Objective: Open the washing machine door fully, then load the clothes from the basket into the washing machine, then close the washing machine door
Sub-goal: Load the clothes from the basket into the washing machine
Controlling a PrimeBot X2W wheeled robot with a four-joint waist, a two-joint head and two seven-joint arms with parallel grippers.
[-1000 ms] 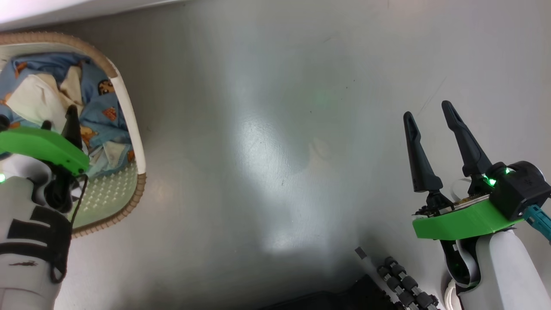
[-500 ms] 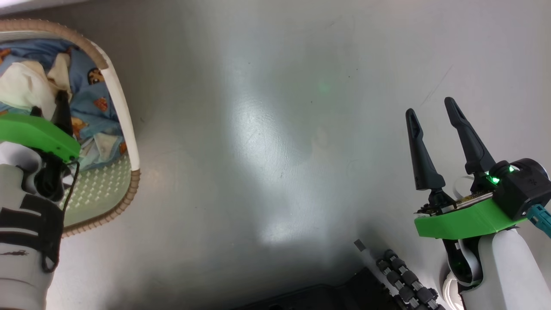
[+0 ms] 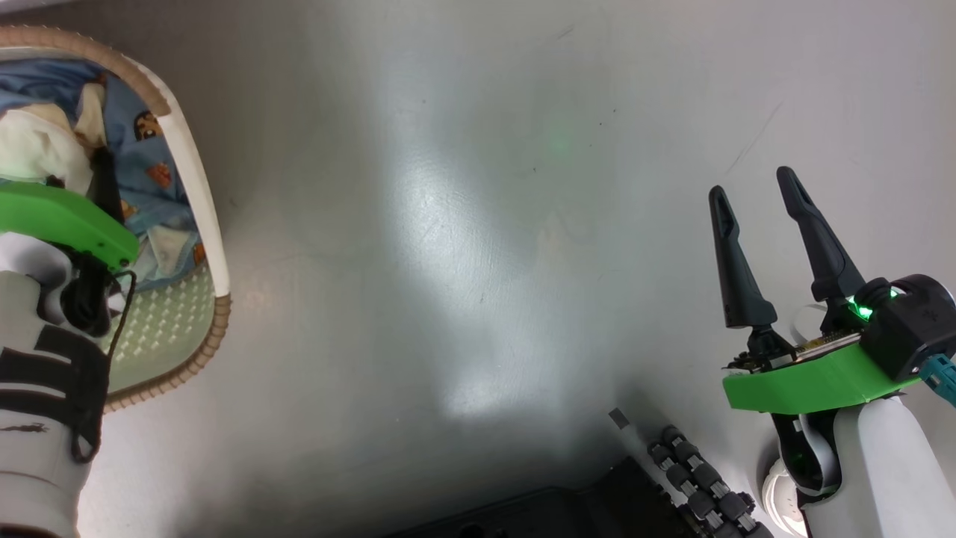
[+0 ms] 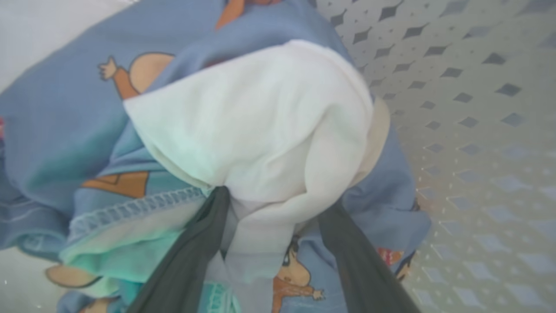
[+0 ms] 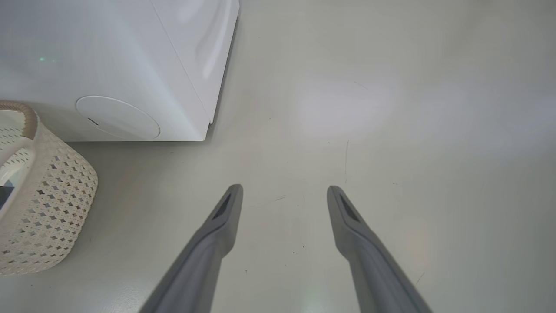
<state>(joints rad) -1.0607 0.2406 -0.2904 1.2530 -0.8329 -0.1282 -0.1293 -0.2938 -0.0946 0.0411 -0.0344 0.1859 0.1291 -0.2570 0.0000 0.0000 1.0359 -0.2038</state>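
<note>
The basket (image 3: 200, 224) sits on the floor at the left edge of the head view, with the clothes (image 3: 153, 153) inside: light blue fabric with cartoon prints and some white cloth. My left gripper (image 3: 78, 175) reaches down into it. In the left wrist view its fingers (image 4: 195, 243) stand open, pushed into the clothes (image 4: 260, 108), white cloth bulging between them beside the perforated basket wall (image 4: 478, 108). My right gripper (image 3: 751, 183) hovers open over bare floor, holding nothing. In the right wrist view it (image 5: 284, 189) points towards the washing machine (image 5: 108, 52) and the basket (image 5: 52, 208). The washing machine door is out of view.
A round flap (image 5: 117, 117) sits low on the machine's white front, just behind the basket. My dark base with its roller-like parts (image 3: 694, 486) lies at the bottom of the head view. Smooth grey floor (image 3: 463, 224) spreads between the two arms.
The whole head picture has slid left and up, so the camera moved. The left gripper stays down in the clothes. The right gripper holds its open pose.
</note>
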